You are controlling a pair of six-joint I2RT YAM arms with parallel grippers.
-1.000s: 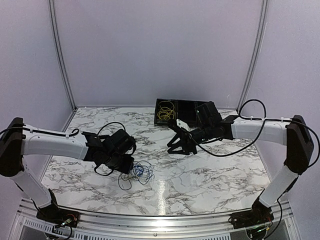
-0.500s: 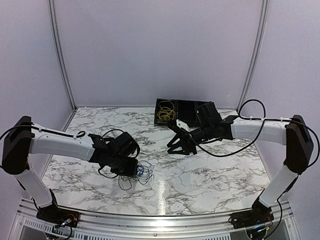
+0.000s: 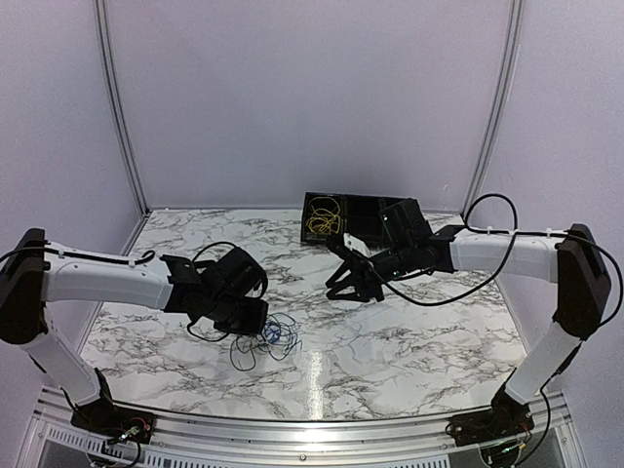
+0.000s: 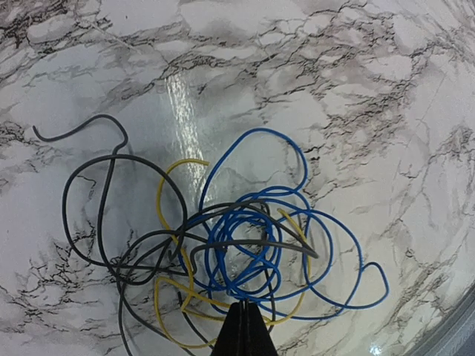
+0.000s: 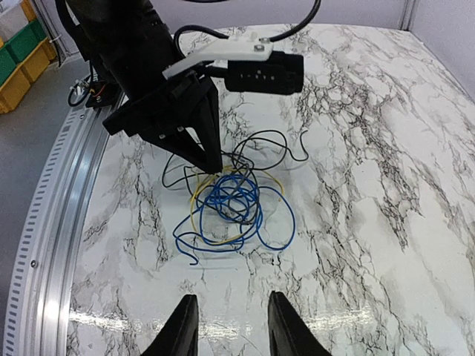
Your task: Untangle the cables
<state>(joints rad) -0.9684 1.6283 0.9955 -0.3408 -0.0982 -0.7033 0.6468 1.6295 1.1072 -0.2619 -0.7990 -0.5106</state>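
Blue point(image 4: 220, 256), yellow point(image 4: 159, 194) and dark grey-black point(image 4: 65, 194) cables lie tangled on the marble table, left of centre in the top view point(image 3: 274, 334). My left gripper point(image 3: 255, 325) is shut, and its tips point(image 4: 245, 319) touch the near edge of the tangle. I cannot tell whether a wire is pinched. My right gripper point(image 3: 351, 289) is open and empty, hovering mid-table and facing the tangle. In the right wrist view the blue coil point(image 5: 223, 196) lies ahead of my open right gripper point(image 5: 231, 326), with the left gripper point(image 5: 211, 165) at the coil's far edge.
A black tray point(image 3: 363, 208) stands at the back of the table with a bundle of yellow wire point(image 3: 323, 220) in its left part. The table's metal rail point(image 5: 44, 222) runs along the near edge. Walls close in the sides and back.
The left gripper pushed a little toward the tangle, then drew slightly back and up. The tangle looks about the same. The right arm has not moved.
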